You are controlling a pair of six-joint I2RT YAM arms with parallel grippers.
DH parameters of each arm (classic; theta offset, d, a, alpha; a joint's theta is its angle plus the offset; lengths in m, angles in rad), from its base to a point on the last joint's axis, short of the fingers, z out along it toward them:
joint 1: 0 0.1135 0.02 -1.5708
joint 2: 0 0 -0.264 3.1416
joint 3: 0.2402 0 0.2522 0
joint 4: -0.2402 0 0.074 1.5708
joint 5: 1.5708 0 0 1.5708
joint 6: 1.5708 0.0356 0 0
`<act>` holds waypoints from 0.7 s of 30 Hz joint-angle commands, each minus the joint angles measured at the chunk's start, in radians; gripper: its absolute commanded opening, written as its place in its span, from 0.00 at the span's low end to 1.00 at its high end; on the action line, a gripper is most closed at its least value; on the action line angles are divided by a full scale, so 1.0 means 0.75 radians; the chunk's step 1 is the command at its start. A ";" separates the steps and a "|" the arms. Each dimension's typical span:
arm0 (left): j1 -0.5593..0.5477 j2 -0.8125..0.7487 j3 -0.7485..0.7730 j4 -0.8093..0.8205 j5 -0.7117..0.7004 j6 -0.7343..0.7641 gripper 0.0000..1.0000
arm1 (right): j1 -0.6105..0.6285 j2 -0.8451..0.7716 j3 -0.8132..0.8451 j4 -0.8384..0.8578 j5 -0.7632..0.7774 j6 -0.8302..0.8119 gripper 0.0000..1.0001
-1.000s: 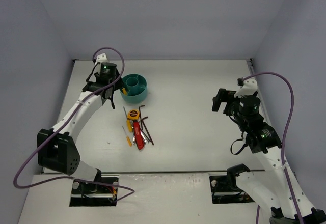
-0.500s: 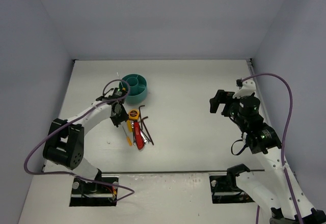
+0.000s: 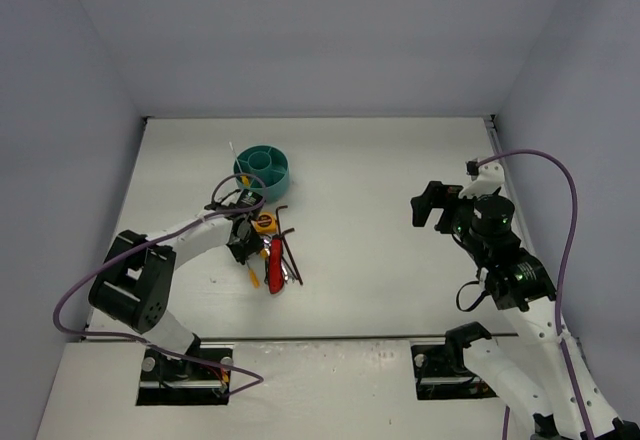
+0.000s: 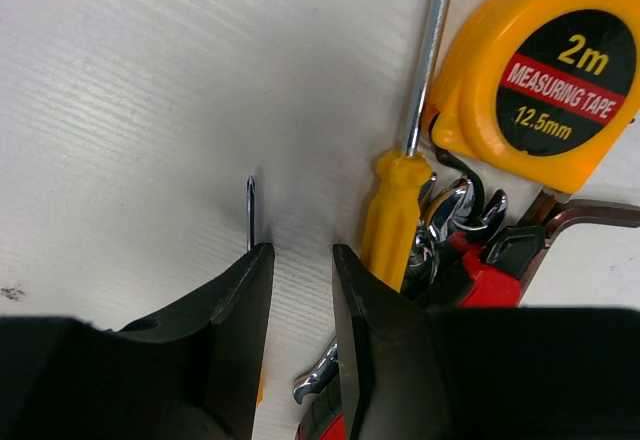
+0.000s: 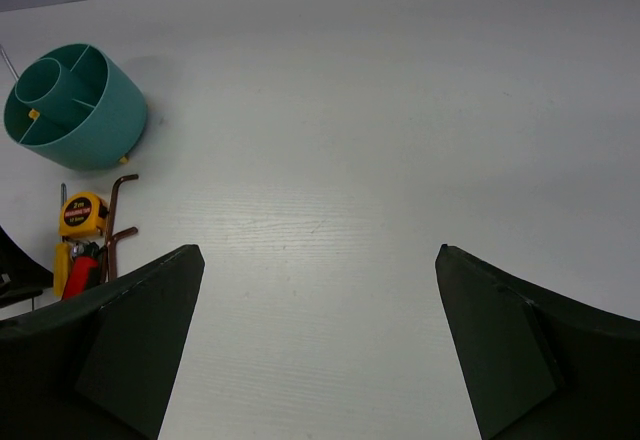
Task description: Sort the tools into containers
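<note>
The tools lie in a pile (image 3: 272, 252) below the teal container (image 3: 263, 170). My left gripper (image 3: 243, 245) is down at the pile's left edge. In the left wrist view its jaws (image 4: 300, 250) stand a narrow gap apart over bare table, gripping nothing. A thin screwdriver tip (image 4: 250, 205) runs under the left finger. Right of the jaws lie a yellow-handled screwdriver (image 4: 393, 215), the yellow tape measure (image 4: 540, 70), silver wrenches (image 4: 462, 215), the red-handled tool (image 4: 480, 282) and a hex key (image 4: 595, 215). My right gripper (image 3: 428, 205) hangs wide open and empty (image 5: 320, 260), far to the right.
The container (image 5: 75, 105) has inner compartments round a central ring, and a thin rod (image 3: 231, 150) sticks out of its left side. Purple cables loop off both arms. Walls close the table at the back and on both sides.
My left arm came down from beside the container to the left edge of the tool pile, and its jaws narrowed. The right arm barely shifted.
</note>
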 commanded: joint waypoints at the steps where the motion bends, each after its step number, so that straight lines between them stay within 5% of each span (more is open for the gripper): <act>1: 0.002 -0.056 -0.009 -0.064 -0.063 0.004 0.27 | 0.012 -0.004 -0.001 0.059 -0.016 0.008 1.00; 8: 0.002 -0.134 0.174 -0.257 -0.181 0.096 0.31 | 0.012 0.006 -0.001 0.057 -0.026 0.010 1.00; 21: 0.004 -0.173 -0.022 -0.257 -0.118 -0.117 0.31 | 0.015 -0.006 -0.018 0.059 -0.028 0.016 1.00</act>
